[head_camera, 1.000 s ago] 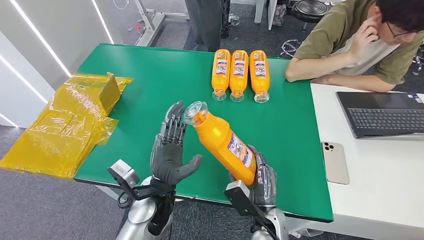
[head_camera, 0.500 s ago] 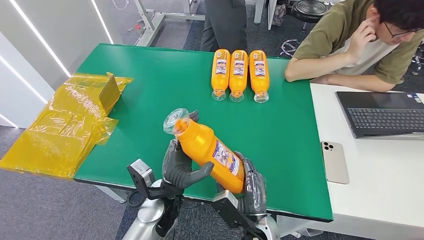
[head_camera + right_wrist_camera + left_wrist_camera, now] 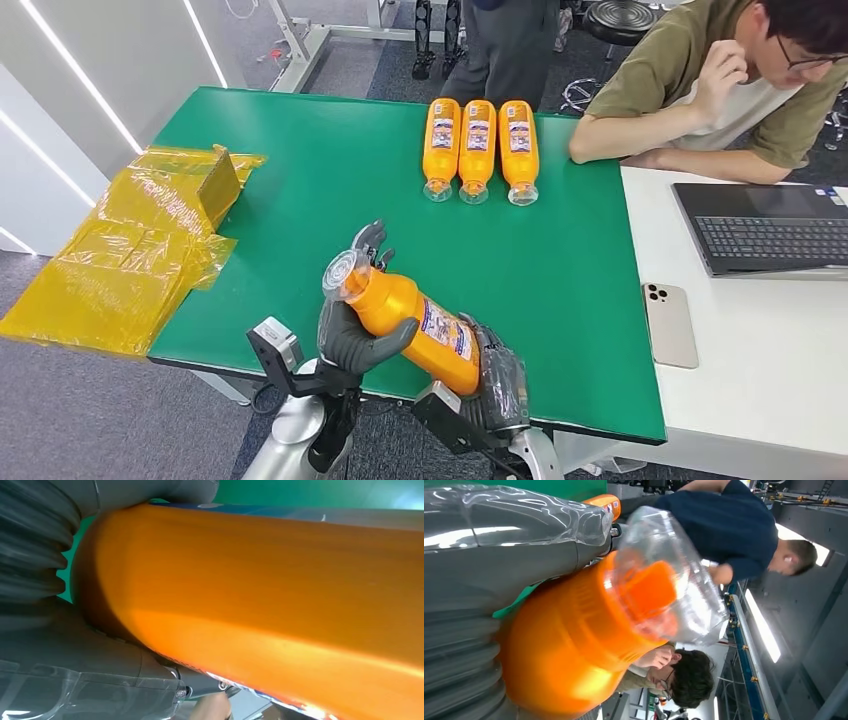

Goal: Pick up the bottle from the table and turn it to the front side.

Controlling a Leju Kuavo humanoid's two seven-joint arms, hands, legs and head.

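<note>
An orange bottle (image 3: 415, 322) with a clear cap (image 3: 342, 272) hangs tilted above the green table's (image 3: 300, 160) near edge, cap end up and toward the left. My right hand (image 3: 502, 378) grips its base. My left hand (image 3: 352, 335) wraps the shoulder below the cap, thumb across the front, fingers behind. The label (image 3: 445, 332) faces up and to the right. In the left wrist view the bottle (image 3: 574, 645) and cap (image 3: 664, 580) lie against my left hand (image 3: 474, 580). In the right wrist view the orange bottle (image 3: 250, 590) sits in my right hand (image 3: 45, 630).
Three more orange bottles (image 3: 478, 148) lie side by side at the table's far edge. Crumpled yellow plastic (image 3: 140, 245) covers the left corner. A seated person (image 3: 700, 90) leans on the white desk with a laptop (image 3: 770, 230) and phone (image 3: 670, 325). Another person (image 3: 510, 50) stands behind.
The bottle has tipped lower and further left. My left hand, spread beside the cap a second ago, now holds the bottle's shoulder. The standing person has walked right.
</note>
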